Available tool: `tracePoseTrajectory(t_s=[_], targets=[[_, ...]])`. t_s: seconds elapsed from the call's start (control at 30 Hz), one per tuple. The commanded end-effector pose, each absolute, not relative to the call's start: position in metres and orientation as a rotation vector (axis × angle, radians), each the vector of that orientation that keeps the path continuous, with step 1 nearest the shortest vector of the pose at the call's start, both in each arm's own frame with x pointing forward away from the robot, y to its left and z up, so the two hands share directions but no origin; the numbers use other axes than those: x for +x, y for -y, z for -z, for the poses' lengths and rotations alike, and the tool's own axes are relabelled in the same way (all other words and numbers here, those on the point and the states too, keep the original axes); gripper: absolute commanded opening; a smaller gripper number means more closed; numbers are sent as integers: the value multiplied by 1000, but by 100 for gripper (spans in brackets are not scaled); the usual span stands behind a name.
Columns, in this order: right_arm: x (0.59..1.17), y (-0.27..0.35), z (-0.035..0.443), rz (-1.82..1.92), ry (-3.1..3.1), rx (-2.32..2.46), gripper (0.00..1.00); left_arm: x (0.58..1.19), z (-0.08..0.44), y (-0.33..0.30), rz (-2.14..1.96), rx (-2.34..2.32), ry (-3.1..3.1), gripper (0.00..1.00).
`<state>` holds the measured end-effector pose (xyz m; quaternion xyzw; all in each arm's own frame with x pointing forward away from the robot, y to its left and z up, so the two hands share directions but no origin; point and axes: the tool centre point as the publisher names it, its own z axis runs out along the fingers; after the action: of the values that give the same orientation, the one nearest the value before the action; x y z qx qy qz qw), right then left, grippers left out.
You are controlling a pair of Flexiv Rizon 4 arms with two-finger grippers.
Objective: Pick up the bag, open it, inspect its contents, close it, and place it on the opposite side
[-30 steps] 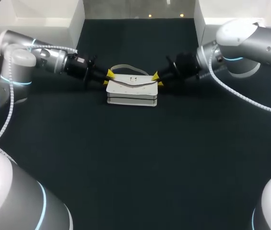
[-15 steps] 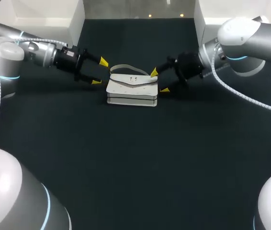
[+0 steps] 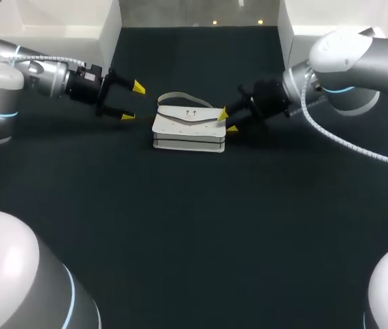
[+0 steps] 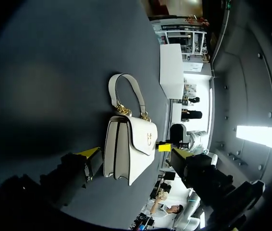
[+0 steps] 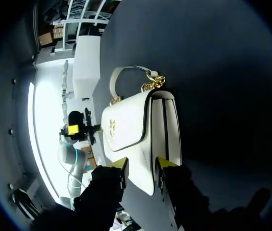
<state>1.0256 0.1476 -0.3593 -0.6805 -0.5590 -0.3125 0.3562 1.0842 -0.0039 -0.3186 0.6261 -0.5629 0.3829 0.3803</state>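
The white bag sits on the dark counter a little above the middle of the head view, with its flap shut. Its handle has flopped over onto the counter on the far side. The wrist views show gold chain links joining the handle to the body and a small gold clasp on the flap.

The left arm enters from the upper left. The left tool hangs to the left of the bag, near it but clearly apart, its two yellow tips spread wide with nothing between them. In the left wrist view the bag lies ahead of this tool and clear of it.

The right arm enters from the upper right and slopes down to the bag's right end. The right tool is right at that end, against the edge of the flap. The right wrist view shows the bag's near corner directly in front of it. Whether this tool is clamped on the bag or only lying against it, I cannot tell
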Motion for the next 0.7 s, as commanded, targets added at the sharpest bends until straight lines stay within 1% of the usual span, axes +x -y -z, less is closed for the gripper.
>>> tracePoseTrajectory(t_s=[0.03,0.13,0.2,0.23,0.27,0.33,0.47,0.5,0.53,0.57,0.6,0.67,0.7], targets=[[1027,-152,362,803,1444,-1748,31,1080,314,-2,-989,1622,1436,100],[1027,-154,364,791,1443,-1743,25,1080,313,-6,-995,1633,1435,100],[1028,-155,365,780,1437,-1747,23,1080,313,-7,-998,1637,1436,100],[1028,-155,366,777,1433,-1749,20,1080,312,-7,-999,1637,1436,100],[1028,-155,367,776,1428,-1754,16,1080,312,-7,-1001,1639,1437,100],[1029,-155,368,777,1412,-1761,0,1080,312,-8,-1004,1641,1438,100],[1029,-153,369,772,1384,-1782,0,1080,312,-9,-1009,1647,1440,100],[1029,-152,369,774,1380,-1788,3,1080,312,-9,-1010,1647,1440,100],[1029,-152,369,775,1376,-1794,21,1080,312,-9,-1011,1648,1440,100],[1029,-152,370,778,1371,-1800,36,1080,312,-9,-1012,1649,1441,100],[1029,-152,370,782,1368,-1807,39,1080,312,-9,-1012,1649,1441,100],[1029,-151,370,791,1357,-1820,36,1080,312,-10,-1013,1649,1441,100],[1029,-151,370,795,1353,-1826,29,1080,313,-10,-1014,1649,1440,100]])
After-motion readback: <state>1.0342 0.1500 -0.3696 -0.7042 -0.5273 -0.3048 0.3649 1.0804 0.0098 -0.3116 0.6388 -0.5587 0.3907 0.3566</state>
